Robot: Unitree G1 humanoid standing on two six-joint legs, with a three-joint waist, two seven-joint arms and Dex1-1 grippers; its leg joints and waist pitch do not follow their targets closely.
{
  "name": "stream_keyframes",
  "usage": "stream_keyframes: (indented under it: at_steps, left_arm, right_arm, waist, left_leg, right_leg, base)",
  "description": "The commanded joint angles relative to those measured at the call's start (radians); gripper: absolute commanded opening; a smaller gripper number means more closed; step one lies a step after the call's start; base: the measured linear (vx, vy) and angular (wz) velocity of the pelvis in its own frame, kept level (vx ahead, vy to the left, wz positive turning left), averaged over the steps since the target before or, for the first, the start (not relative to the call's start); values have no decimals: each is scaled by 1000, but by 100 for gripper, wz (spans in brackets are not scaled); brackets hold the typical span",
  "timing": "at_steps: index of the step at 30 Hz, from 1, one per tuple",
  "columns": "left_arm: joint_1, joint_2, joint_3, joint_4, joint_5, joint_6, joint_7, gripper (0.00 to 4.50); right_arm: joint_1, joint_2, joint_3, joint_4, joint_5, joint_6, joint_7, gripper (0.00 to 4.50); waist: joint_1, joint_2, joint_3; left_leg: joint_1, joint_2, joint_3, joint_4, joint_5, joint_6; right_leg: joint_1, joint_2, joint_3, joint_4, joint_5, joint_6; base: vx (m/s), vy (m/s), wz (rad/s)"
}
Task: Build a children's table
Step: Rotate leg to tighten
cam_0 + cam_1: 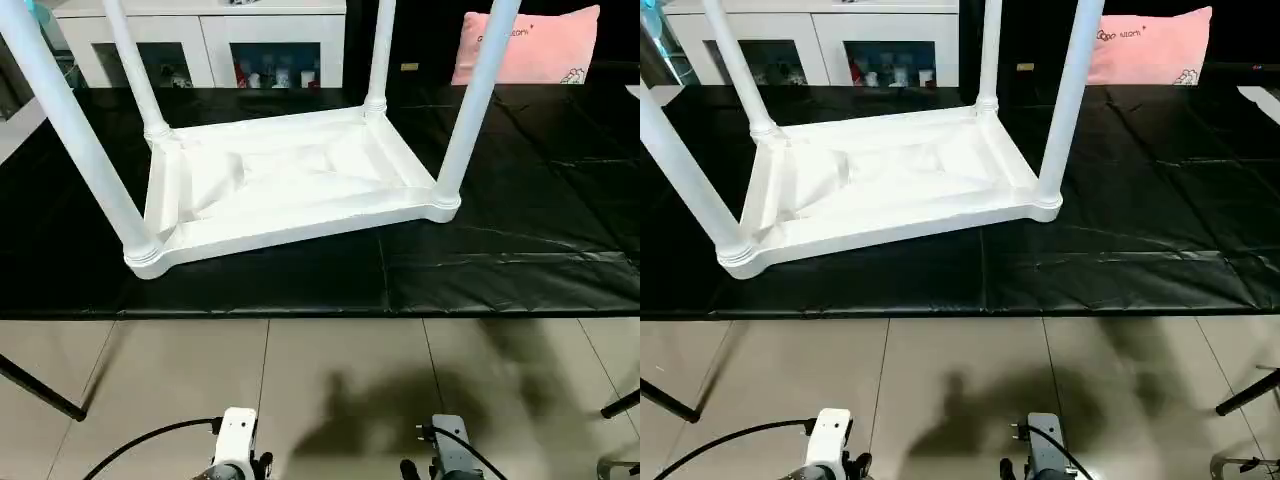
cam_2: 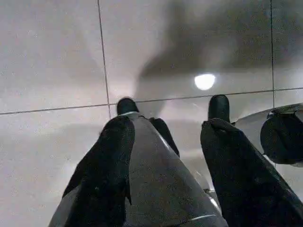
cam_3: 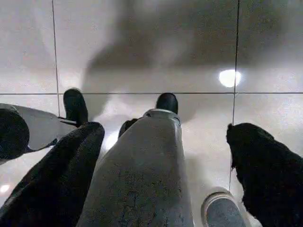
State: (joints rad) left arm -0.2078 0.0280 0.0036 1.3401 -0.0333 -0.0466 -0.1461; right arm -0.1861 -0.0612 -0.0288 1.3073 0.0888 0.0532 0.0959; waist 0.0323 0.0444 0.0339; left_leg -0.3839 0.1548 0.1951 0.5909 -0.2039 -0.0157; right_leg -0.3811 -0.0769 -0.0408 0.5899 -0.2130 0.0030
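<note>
A black sheet-covered desk [image 1: 520, 250] spans the head views from nine to three o'clock, above pale glossy floor tiles [image 1: 330, 370]. On it, toward eleven o'clock, the white plastic rectangular tabletop [image 1: 285, 185] lies upside down with all four long white tapered tube legs [image 1: 475, 105] standing up from its round corner sockets. A white glass-door cabinet [image 1: 200, 45] sits at twelve o'clock, a pink cushion [image 1: 530, 45] at one o'clock. Near six o'clock, the left gripper [image 2: 173, 106] hangs over the tiles, jaws partly parted and empty; the right gripper [image 3: 120, 104] has jaws spread wide, holding nothing.
</note>
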Motion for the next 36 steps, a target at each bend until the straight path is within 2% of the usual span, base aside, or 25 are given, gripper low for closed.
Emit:
stream_keyframes:
  at_steps: [1, 23, 24, 25, 26, 27, 28, 32, 34, 36]
  left_arm:
    - [-1, 3, 9, 8, 7, 5, 0, 260]
    - [-1, 3, 9, 8, 7, 5, 0, 260]
    - [-57, 78, -3, 24, 46, 261, 112, 260]
    - [-57, 78, -3, 24, 46, 261, 112, 260]
    - [-49, 72, -2, 23, 45, 256, 119, 260]
    - [-45, 68, 0, 22, 43, 253, 123, 260]
    - [-43, 64, 1, 22, 42, 252, 126, 260]
    - [-45, 59, 2, 21, 41, 257, 130, 260]
    - [-47, 55, 8, 13, 43, 275, 136, 260]
    - [-48, 51, 14, 5, 43, 284, 141, 260]
  right_arm:
    - [9, 1, 1, 7, 2, 7, 0, 450]
    - [9, 1, 1, 7, 2, 7, 0, 450]
    - [27, -52, -12, 12, -36, 85, -100, 450]
    - [27, -52, -12, 12, -36, 85, -100, 450]
    - [37, -53, -7, 7, -41, 58, -100, 450]
    - [44, -55, -4, 4, -46, 41, -100, 450]
    - [47, -57, -2, 2, -48, 32, -99, 450]
    - [47, -61, -2, 0, -50, 32, -96, 450]
    - [49, -63, -6, -6, -53, 37, -96, 450]
    - [52, -64, -11, -11, -53, 30, -87, 450]
  waist:
    - [0, -3, -34]
    - [0, -4, -34]
    - [-8, -3, -35]
    - [1, 2, -38]
    - [-3, -2, -31]
    - [-3, -3, -32]
    - [-8, -5, -34]
    - [-7, -2, -33]
    - [-7, -5, -31]
    - [-7, -6, -32]
  left_leg:
    - [18, 96, -41, -89, -300, 41]
    - [18, 96, -41, -89, -300, 42]
    - [22, 98, -36, -89, -289, 29]
    - [31, 94, -36, -88, -278, 28]
    - [20, 91, -38, -90, -283, 29]
    - [23, 91, -36, -88, -297, 26]
    - [18, 88, -39, -87, -304, 30]
    - [24, 91, -37, -84, -323, 39]
    - [21, 92, -39, -88, -331, 34]
    - [22, 91, -40, -87, -333, 33]
  right_leg:
    - [23, -99, 49, -78, -143, -263]
    - [24, -99, 48, -78, -143, -264]
    - [22, -88, 50, -70, -126, -266]
    - [17, -86, 47, -70, -116, -269]
    - [23, -92, 46, -75, -137, -261]
    - [22, -93, 46, -81, -168, -247]
    - [25, -95, 47, -79, -185, -240]
    - [15, -95, 49, -92, -240, -239]
    - [16, -94, 48, -91, -260, -231]
    - [14, -94, 48, -91, -266, -225]
  base:
    - [0, 0, 0]
    - [0, 0, 0]
    - [0, 0, 0]
    - [0, 0, 0]
    - [0, 0, 0]
    - [0, 0, 0]
    - [0, 0, 0]
    - [0, 0, 0]
    - [0, 0, 0]
    - [0, 0, 0]
